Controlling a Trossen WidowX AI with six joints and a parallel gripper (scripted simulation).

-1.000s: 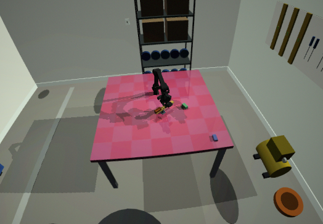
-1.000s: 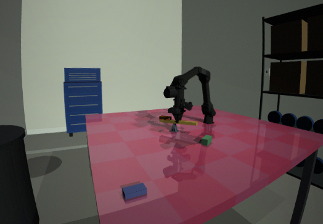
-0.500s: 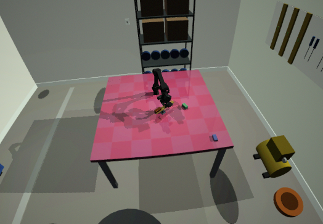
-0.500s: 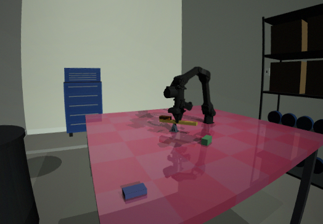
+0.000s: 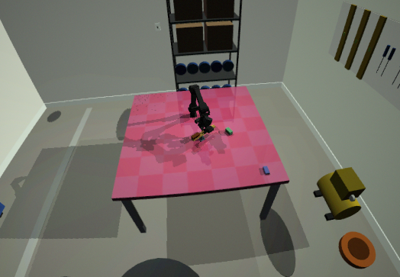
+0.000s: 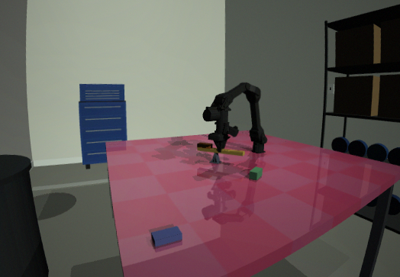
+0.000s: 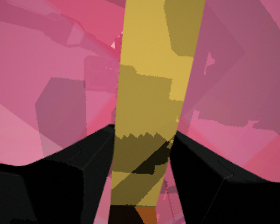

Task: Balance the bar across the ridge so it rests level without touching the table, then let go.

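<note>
Currently pinching the bar between both fingers, claw pointing straight down over the ridge. Holding the bar roughly level, directly beneath the claw and just above the ridge, both ends clear of the table. Running lengthwise away from the claw in the wrist view, yellow face uppermost, dark fingers pressing on either long edge. Carrying a darker block at the bar end left of the claw in the exterior view. Lying apart from the claw: green block nearby toward the camera, blue block well away near the table edge. Contact between bar and ridge: cannot tell.
</note>
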